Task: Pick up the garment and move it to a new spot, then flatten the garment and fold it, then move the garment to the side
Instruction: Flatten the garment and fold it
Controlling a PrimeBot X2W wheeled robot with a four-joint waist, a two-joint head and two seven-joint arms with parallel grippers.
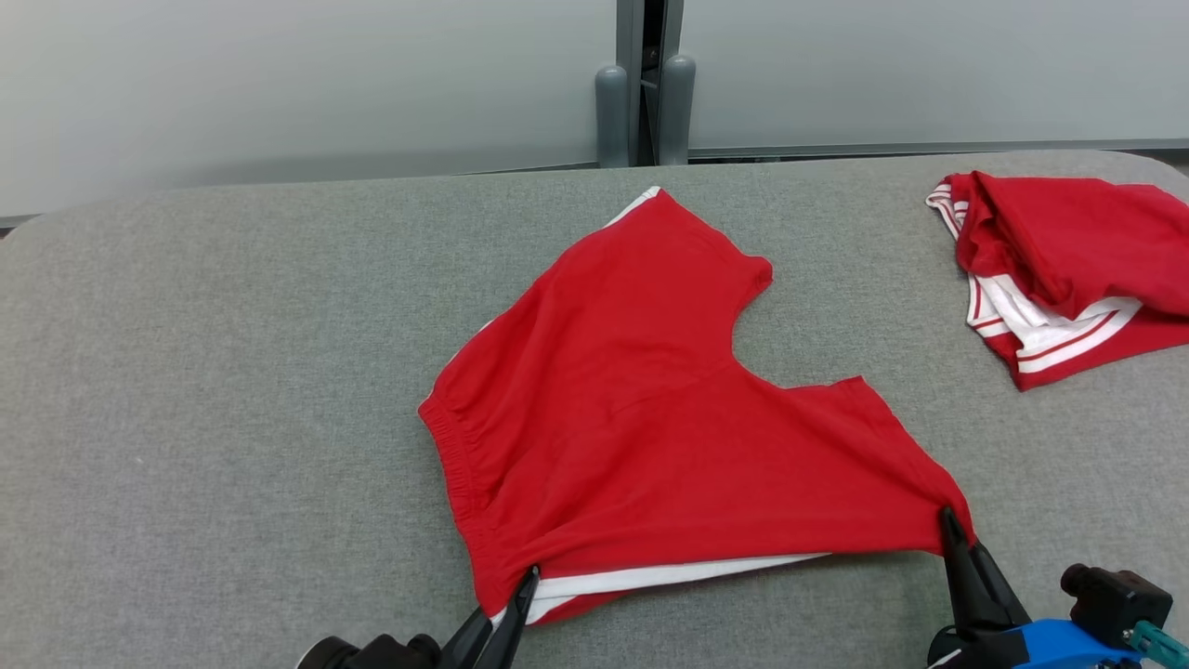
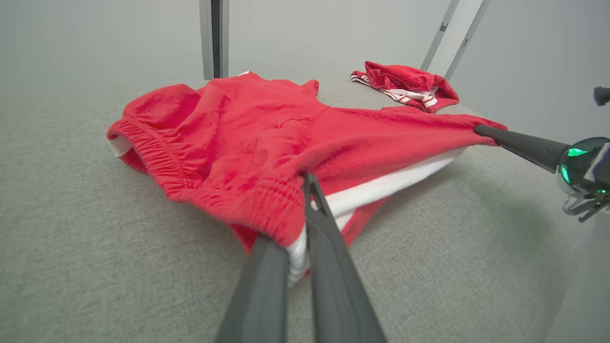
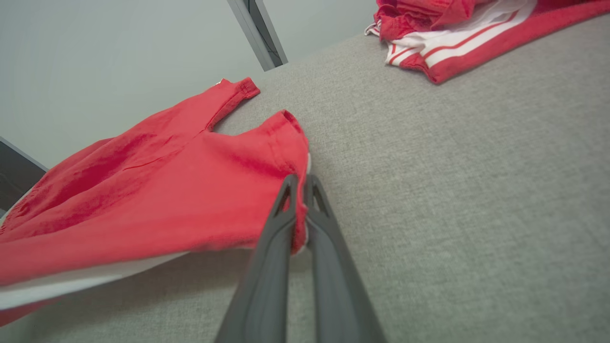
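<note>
Left pincer (image 1: 529,574) and right pincer (image 1: 947,515) both point forward, each clamped tight on the near edge of the garment (image 1: 650,400), apparently raised slightly.

The right gripper (image 3: 299,183) is closed on the corner of one leg of the red shorts (image 3: 157,200), with the hem pinched between its two dark fingers. The shorts spread to the left over the grey table (image 3: 452,190). A white stripe runs along their lower edge, and a shadow lies under it. A second garment (image 3: 457,43), red with white stripes, lies bunched at the top right, well apart.
</note>
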